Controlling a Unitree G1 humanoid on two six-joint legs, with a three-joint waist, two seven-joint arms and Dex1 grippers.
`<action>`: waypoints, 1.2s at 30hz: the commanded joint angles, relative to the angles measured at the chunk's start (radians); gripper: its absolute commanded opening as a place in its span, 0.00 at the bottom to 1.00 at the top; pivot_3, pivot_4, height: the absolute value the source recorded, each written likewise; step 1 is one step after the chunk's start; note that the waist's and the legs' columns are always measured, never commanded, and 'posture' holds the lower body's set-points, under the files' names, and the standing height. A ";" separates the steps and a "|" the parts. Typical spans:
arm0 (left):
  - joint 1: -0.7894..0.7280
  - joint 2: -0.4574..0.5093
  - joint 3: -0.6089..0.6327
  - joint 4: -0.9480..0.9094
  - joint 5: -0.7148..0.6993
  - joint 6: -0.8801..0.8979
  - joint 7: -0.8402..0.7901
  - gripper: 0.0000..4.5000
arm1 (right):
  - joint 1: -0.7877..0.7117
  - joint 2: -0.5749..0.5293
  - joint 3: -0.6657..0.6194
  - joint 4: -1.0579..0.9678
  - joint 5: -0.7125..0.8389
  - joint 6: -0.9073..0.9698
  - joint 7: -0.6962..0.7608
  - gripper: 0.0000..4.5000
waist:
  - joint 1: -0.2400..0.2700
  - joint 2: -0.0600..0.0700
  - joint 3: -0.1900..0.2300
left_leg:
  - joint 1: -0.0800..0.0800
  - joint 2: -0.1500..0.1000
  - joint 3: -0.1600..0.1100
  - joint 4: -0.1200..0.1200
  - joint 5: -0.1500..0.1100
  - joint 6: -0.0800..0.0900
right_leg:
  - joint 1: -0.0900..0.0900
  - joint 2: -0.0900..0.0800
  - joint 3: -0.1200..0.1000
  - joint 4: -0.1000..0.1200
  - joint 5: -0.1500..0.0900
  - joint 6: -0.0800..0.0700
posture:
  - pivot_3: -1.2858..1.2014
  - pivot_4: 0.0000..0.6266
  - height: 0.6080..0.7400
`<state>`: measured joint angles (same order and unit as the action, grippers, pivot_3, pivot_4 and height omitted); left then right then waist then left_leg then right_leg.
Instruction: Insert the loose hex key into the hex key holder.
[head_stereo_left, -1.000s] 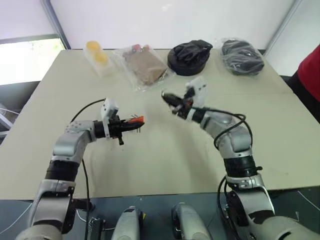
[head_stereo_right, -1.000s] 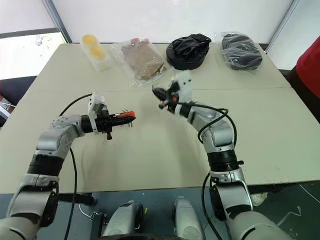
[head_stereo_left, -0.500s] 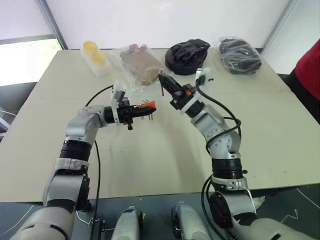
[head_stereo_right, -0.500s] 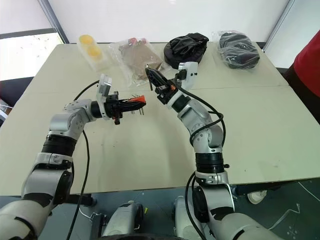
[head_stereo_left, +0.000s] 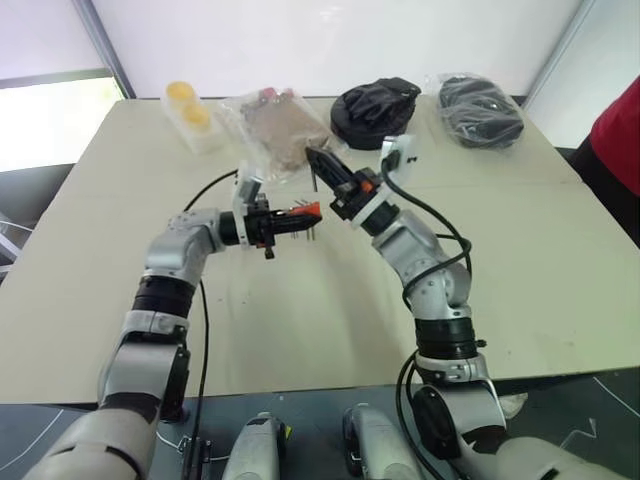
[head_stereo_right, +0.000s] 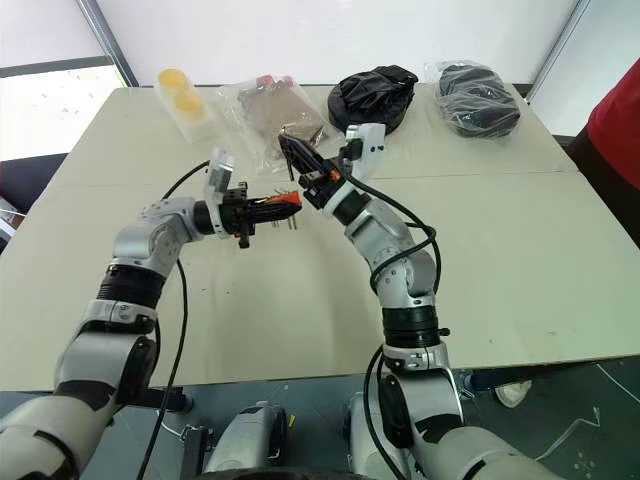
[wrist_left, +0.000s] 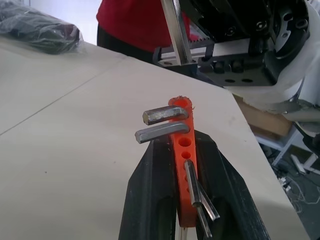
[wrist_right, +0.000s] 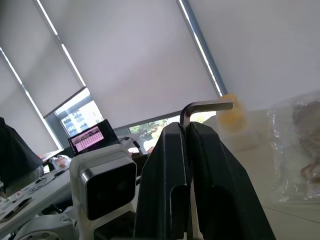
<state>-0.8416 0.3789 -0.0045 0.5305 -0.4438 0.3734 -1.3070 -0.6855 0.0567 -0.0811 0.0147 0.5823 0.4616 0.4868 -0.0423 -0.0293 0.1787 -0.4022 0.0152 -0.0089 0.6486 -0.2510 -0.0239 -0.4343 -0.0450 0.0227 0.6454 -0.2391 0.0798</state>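
The thin, stiff, light grey metal L-shaped loose hex key (wrist_right: 192, 112) is pinched along its shaft by the right gripper (head_stereo_left: 318, 162), close beside the orange plastic hex key holder (wrist_left: 183, 150), which is clamped in the left gripper (wrist_left: 185, 170). Slippage is judged likely.

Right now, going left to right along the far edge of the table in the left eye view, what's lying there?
Yellow items in a clear pack → clear bag with brown contents → black bundle → dark bundle in clear plastic.
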 joint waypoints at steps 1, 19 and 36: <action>-0.040 -0.008 0.017 -0.007 -0.008 -0.022 -0.005 0.00 | 0.001 0.008 0.011 -0.043 0.009 -0.028 -0.002 0.01 | 0.000 0.000 0.000 | 0.000 0.000 0.000 0.000 0.000 0.000 | 0.000 0.000 0.000 0.000 0.000 0.000 | 0.52 0.24 1.00; -0.041 -0.011 0.044 -0.031 -0.031 0.018 0.005 0.00 | 0.026 -0.004 0.012 -0.036 0.012 -0.051 -0.002 0.01 | 0.000 0.000 0.000 | -0.001 0.000 0.000 0.000 0.000 0.000 | 0.000 0.000 0.000 0.000 0.000 0.000 | 0.52 0.24 1.00; -0.025 -0.005 0.061 -0.092 -0.081 0.101 0.005 0.00 | 0.022 -0.008 -0.001 0.003 0.007 -0.090 -0.004 0.01 | 0.000 0.000 0.000 | -0.001 0.000 0.000 0.000 0.000 0.000 | -0.001 0.000 0.000 0.000 0.000 0.000 | 0.52 0.24 1.00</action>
<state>-0.8583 0.3662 0.0228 0.4874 -0.4913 0.4763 -1.2984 -0.6552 0.0511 -0.0719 0.0240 0.5831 0.3943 0.4824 -0.0421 -0.0292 0.1787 -0.4029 0.0152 -0.0090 0.6490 -0.2510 -0.0240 -0.4349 -0.0450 0.0227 0.6458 -0.2391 0.0798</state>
